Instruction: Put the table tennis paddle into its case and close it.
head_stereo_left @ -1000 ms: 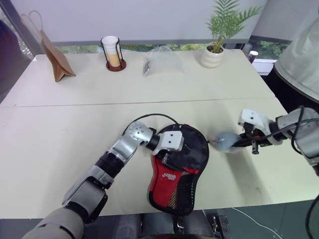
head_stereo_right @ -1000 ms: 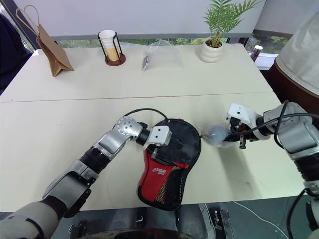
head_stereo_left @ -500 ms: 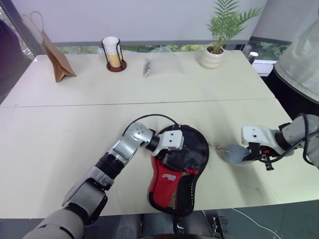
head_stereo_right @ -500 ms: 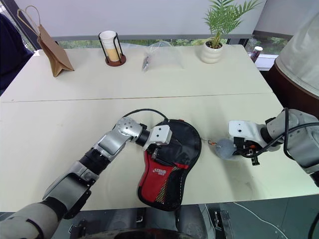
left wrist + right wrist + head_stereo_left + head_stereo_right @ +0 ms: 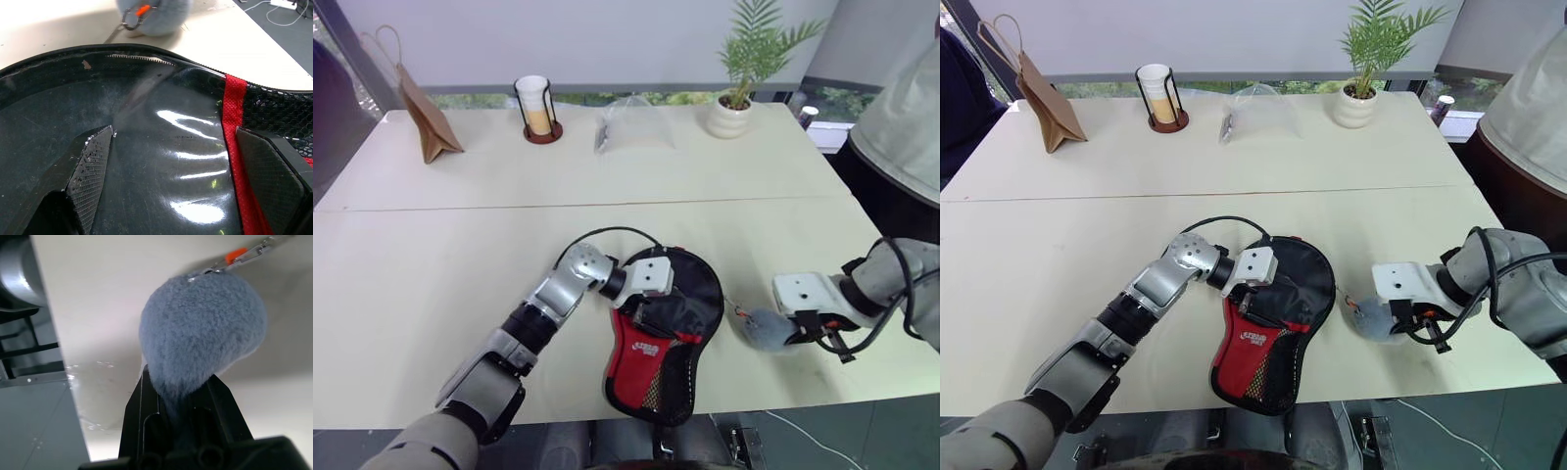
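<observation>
Two grippers: left (image 5: 171, 191) fingers spread wide on case (image 5: 677, 318); right (image 5: 183, 396) fingers pinch grey pom-pom (image 5: 203, 333) on counter (image 5: 460, 255)

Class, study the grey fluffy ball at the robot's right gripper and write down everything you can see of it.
The pompom is a round grey-blue ball of soft fur, slightly squashed where the right gripper pinches its lower end between shut black fingers. A metal clasp with an orange tab joins it to a thin cord running toward the case. It sits low over the table.

Pale wood table (image 5: 460, 245) stood before me w/ window (image 5: 489, 97) strip behind; potted plant (image 5: 741, 73), paper bag (image 5: 423, 117) along far edge.
</observation>
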